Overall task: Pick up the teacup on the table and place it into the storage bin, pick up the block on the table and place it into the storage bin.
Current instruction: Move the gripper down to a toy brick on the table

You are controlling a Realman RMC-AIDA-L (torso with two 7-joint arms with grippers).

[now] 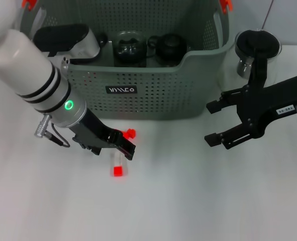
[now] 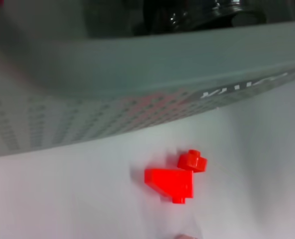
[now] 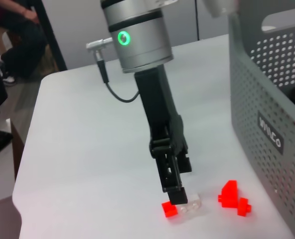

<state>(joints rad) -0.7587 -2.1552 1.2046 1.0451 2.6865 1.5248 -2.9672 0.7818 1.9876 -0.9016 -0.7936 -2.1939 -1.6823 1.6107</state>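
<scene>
Block [image 1: 119, 164] on table beside storage bin [image 1: 138, 95] front wall; left gripper [image 1: 124, 150] hovers above it; right gripper [image 1: 213, 123] spread.

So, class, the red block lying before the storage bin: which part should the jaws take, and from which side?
Take the red block by its broad body, not the small stud, probably from above: it lies on the table, storage bin close behind.

Storage bin [image 1: 138, 95] rim: we see it cut off at the head view's top edge.
Left gripper [image 1: 122, 148] fingertips: they are wide apart.
</scene>
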